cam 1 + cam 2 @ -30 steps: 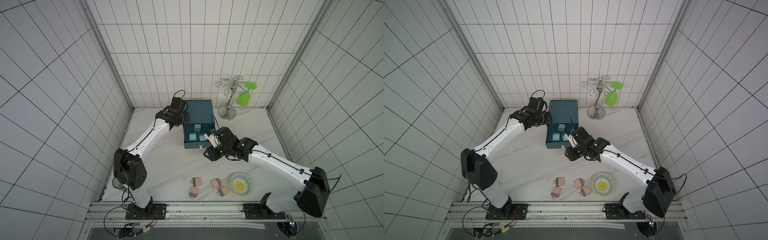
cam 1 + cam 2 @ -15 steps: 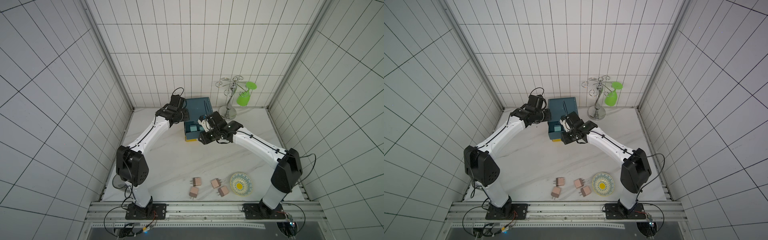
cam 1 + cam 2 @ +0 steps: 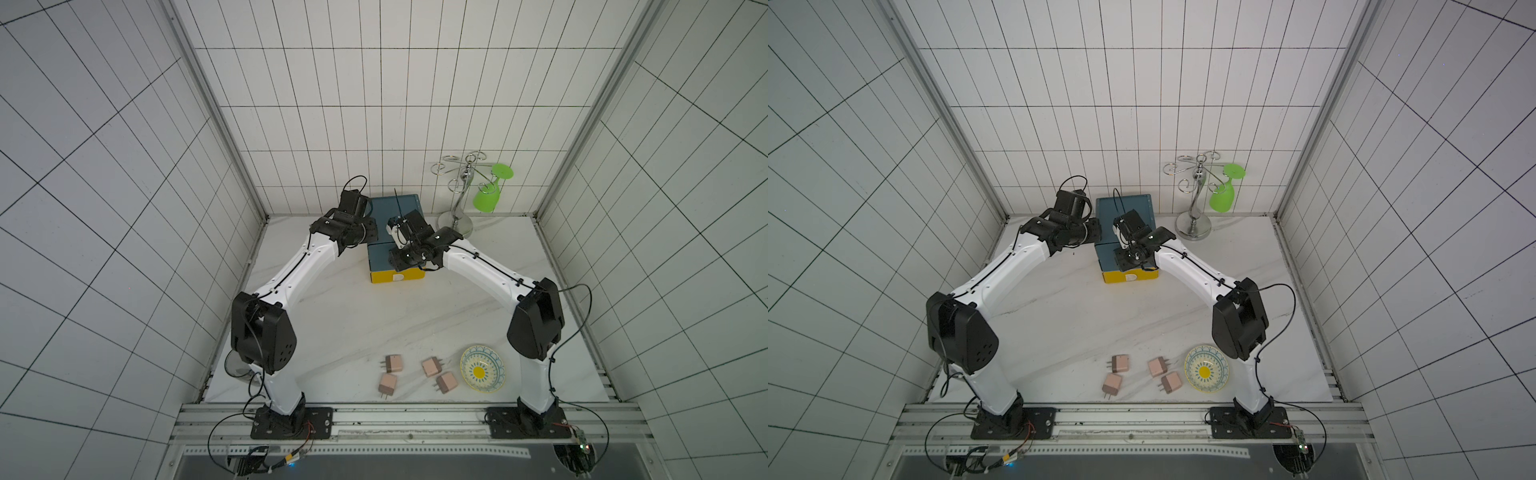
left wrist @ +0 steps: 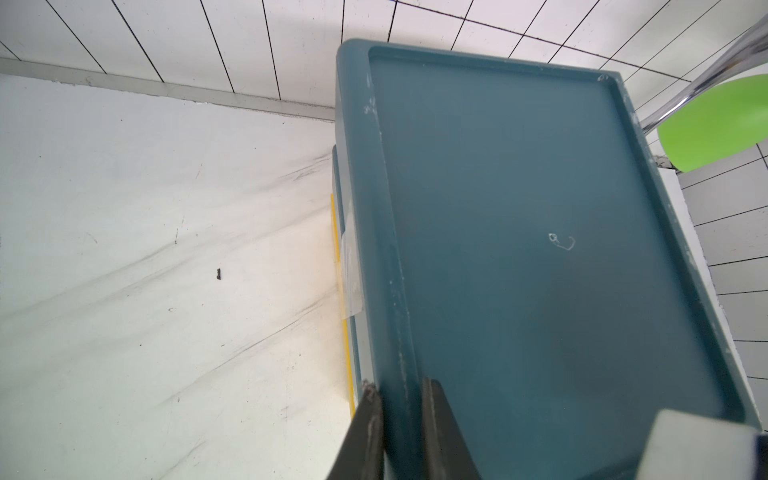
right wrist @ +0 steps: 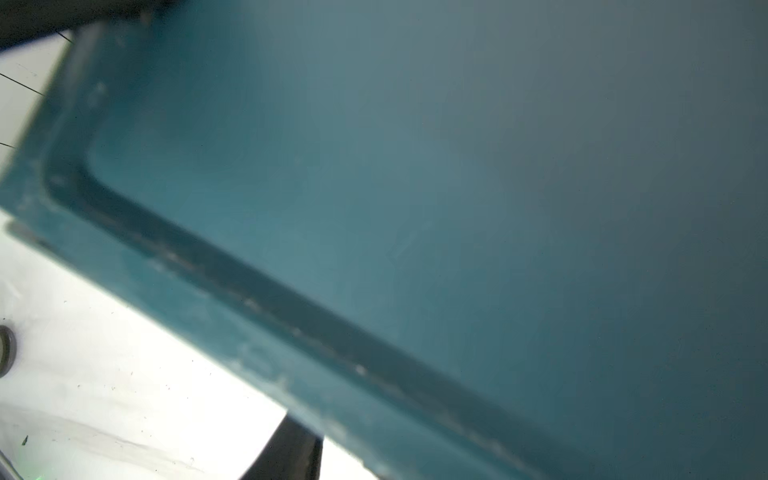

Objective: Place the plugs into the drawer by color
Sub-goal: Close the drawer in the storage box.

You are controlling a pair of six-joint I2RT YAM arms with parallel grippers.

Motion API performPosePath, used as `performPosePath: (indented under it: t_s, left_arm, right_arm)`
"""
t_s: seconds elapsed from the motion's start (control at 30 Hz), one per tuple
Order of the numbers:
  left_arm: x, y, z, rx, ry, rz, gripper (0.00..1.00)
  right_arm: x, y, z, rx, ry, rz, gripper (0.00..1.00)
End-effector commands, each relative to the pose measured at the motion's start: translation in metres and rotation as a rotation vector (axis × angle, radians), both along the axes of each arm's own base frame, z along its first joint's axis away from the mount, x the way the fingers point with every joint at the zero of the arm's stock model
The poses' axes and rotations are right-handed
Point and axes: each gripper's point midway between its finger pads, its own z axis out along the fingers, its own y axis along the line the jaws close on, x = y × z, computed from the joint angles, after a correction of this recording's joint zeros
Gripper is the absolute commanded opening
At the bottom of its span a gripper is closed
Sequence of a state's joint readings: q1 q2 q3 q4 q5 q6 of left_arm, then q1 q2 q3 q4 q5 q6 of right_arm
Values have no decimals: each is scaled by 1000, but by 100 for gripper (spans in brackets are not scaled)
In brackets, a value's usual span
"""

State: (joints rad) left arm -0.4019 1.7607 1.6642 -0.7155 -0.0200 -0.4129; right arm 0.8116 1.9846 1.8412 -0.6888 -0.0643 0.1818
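Note:
Four pinkish-beige plugs (image 3: 394, 363) (image 3: 1120, 363) lie loose on the table near its front edge; no teal plugs show. At the back stands the teal drawer (image 3: 379, 257) (image 3: 1106, 257) unit, its teal front flush, above a yellow lower front (image 3: 411, 276). My left gripper (image 4: 401, 415) (image 3: 371, 239) is shut on the unit's left top rim (image 4: 374, 249), one finger on each side of it. My right gripper (image 3: 401, 264) (image 3: 1126, 262) is part open and sits against the teal front. In the right wrist view a single dark finger (image 5: 291, 449) shows beside the teal surface (image 5: 457, 208).
A patterned dish (image 3: 464, 365) (image 3: 1188, 365) sits right of the plugs, close to the right arm's base. A chrome glass stand (image 3: 459, 216) with a hanging green glass (image 3: 489, 195) stands right of the unit. A clear glass (image 3: 232, 365) is by the left arm's base.
The teal drawer, open with teal plugs showing a second ago, is now pushed in. My right arm swung back toward the unit with it. The left gripper tightened on the rim.

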Motion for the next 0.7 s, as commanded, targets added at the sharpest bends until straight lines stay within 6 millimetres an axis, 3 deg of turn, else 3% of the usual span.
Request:
performPosePath:
  t_s: [0.0, 0.07, 0.17, 0.27, 0.33, 0.5, 0.6, 0.67]
  left_arm:
    - [-33, 5, -32, 26, 146, -38, 15]
    - [-37, 4, -19, -2, 122, -44, 28]
    - [-46, 3, 7, -65, 62, -46, 40]
    - [-58, 4, 38, -171, -36, -24, 51]
    - [-72, 4, 47, -290, -79, -10, 56]
    - [-115, -29, 43, -761, -143, -123, 56]
    - [-132, -49, 28, -794, -156, -127, 60]
    - [-135, -62, 19, -827, -134, -131, 64]
  right_arm:
    - [10, 3, 31, 39, -84, -8, 42]
    - [5, -1, 41, 57, -87, -2, 42]
    - [-19, -6, 61, 114, -79, 72, 42]
    - [-36, -25, 84, 153, -97, 84, 45]
    - [-37, -48, 96, 172, -107, 43, 48]
    - [1, -115, 116, 347, -8, -116, 50]
    - [28, -139, 113, 404, 44, -188, 51]
    - [41, -142, 107, 419, 78, -205, 51]
